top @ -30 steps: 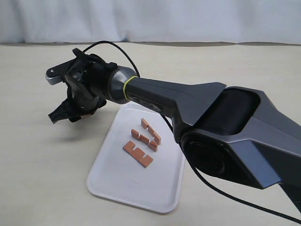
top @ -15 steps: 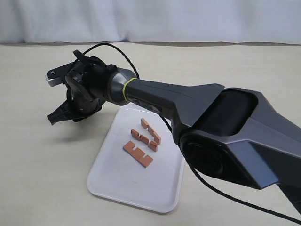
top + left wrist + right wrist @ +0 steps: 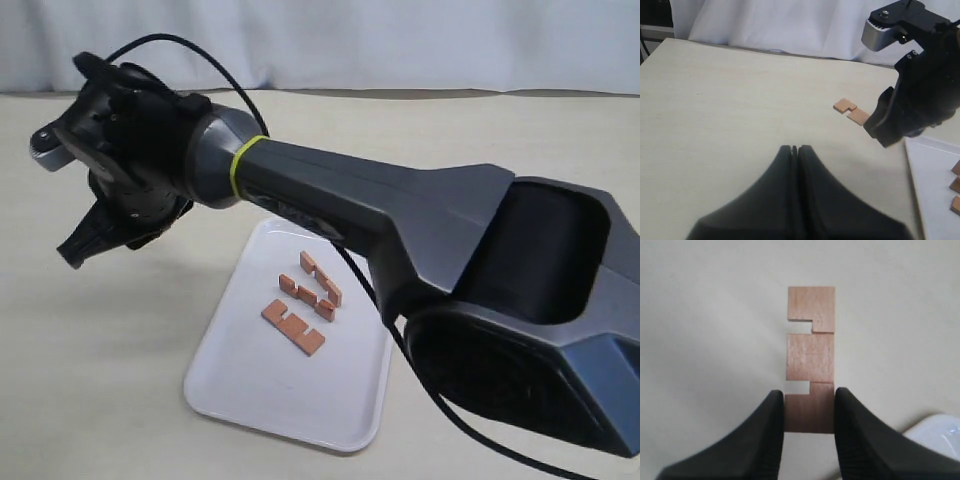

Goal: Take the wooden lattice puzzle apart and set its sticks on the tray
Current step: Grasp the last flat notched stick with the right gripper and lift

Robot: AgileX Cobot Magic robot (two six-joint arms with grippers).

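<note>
No assembled lattice puzzle shows, only separate sticks. Three reddish-brown notched sticks (image 3: 300, 305) lie in the middle of the white tray (image 3: 250, 385). A fourth stick (image 3: 810, 357) is out over the bare table, left of the tray, hidden behind the arm in the exterior view. My right gripper (image 3: 809, 392) reaches across to it (image 3: 78, 250), its fingers pressed against both long edges of the stick's near end. That stick (image 3: 842, 105) is lifted clear of the table. My left gripper (image 3: 795, 148) is shut on nothing over the bare table.
The right arm's dark body (image 3: 400, 220) stretches across above the tray's far side, with a black cable (image 3: 370, 300) hanging along it. A white curtain (image 3: 400, 40) closes off the back of the beige table (image 3: 100, 380). A tray corner (image 3: 937, 432) lies close behind the right fingers.
The right arm has swung further left, away from the tray, and its wrist has risen in the exterior view. The three sticks on the tray have not moved.
</note>
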